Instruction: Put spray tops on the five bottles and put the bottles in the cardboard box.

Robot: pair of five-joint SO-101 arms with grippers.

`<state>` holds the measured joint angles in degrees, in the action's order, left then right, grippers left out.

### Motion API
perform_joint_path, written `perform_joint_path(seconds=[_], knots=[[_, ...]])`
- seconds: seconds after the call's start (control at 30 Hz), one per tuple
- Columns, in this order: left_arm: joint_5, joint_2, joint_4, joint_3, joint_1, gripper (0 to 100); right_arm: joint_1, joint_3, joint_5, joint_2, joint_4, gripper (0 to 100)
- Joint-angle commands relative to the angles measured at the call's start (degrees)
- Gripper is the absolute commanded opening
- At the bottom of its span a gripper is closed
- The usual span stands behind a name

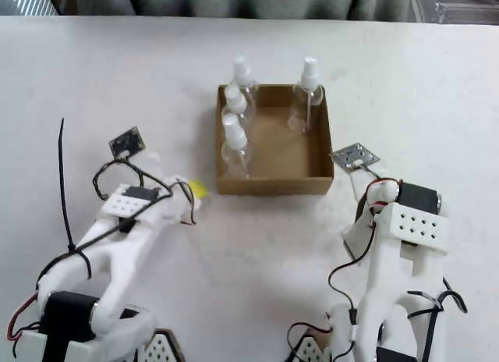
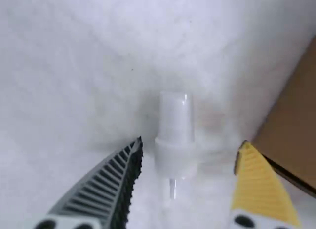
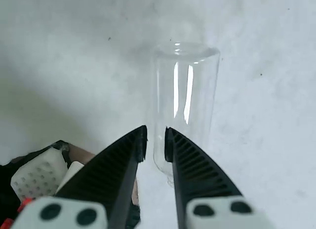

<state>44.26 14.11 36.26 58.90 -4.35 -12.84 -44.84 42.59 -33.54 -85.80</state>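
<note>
The left tool point(image 2: 191, 142) hangs released over the tabletop point(image 1: 117, 81), just beside the cardboard box point(image 1: 273, 184). A loose spray top point(image 2: 175, 130) sits between its grey and yellow fingers point(image 2: 116, 184). Four capped bottles stand in the box, three point(image 1: 235, 143) along its left wall and one point(image 1: 306, 104) at the right. By the box's right front corner, the right tool point(image 3: 154, 137) is over an uncapped bottle point(image 3: 187, 91); I cannot tell whether it grips it.
</note>
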Motion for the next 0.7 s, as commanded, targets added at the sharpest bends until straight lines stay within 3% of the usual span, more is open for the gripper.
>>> perform_joint_path(seconds=[0.0, 0.37, 0.47, 0.57, 0.67], knots=[[0.7, 0.57, -0.88, -2.99, 1.01, 21, -0.84, 0.35, 0.44, -1.45, 0.57, 4.1], [0.62, -2.07, -0.97, -3.96, 0.66, 25, -0.84, 0.35, 0.53, -1.36, 0.57, 4.1], [0.62, -2.07, -1.14, -3.87, 0.66, 19, -0.84, 0.44, 0.53, -1.54, 0.48, 4.1], [-0.7, -2.07, -1.32, -3.96, 0.66, 3, -0.84, 0.79, 0.35, -1.54, 0.31, 4.1], [-2.02, -1.89, -1.14, -3.87, 0.75, 6, -1.89, 0.97, 0.35, -1.54, 0.31, 4.1]])
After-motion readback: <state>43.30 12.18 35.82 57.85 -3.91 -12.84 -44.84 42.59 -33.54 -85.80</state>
